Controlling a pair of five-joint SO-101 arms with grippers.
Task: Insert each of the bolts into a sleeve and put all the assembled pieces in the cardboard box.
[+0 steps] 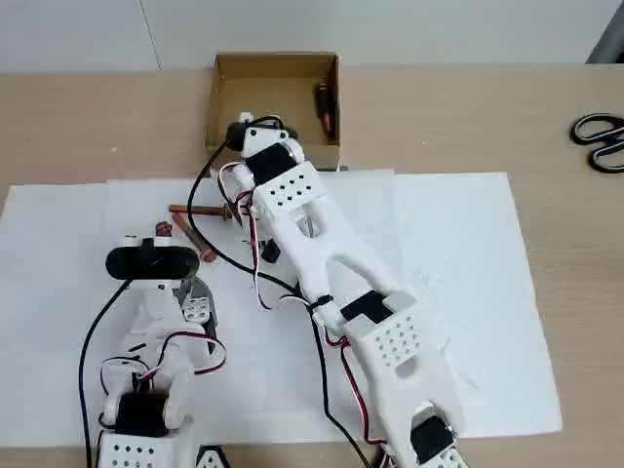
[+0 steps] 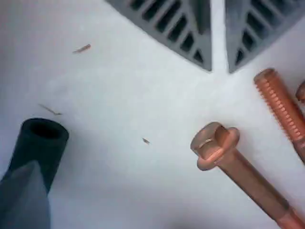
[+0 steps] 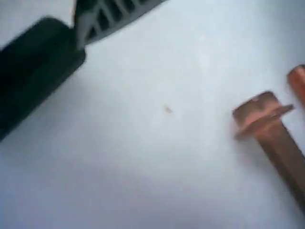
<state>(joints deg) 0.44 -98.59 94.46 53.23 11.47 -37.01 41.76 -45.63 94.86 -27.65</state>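
Note:
The cardboard box stands at the back with one sleeved bolt inside. Loose copper bolts lie on the white paper in front of it. In the left wrist view a bolt head and a second bolt's threaded end lie just past my left gripper. Its fingers are almost together with nothing between them. My right arm stretches toward the box. One right finger presses on the black sleeve, a bolt beside it. A grey fingertip also overlaps that sleeve.
A large white paper sheet covers the table's middle. Scissors lie at the far right edge. The right arm's cables trail across the paper between both arms. My left arm stands at the front left.

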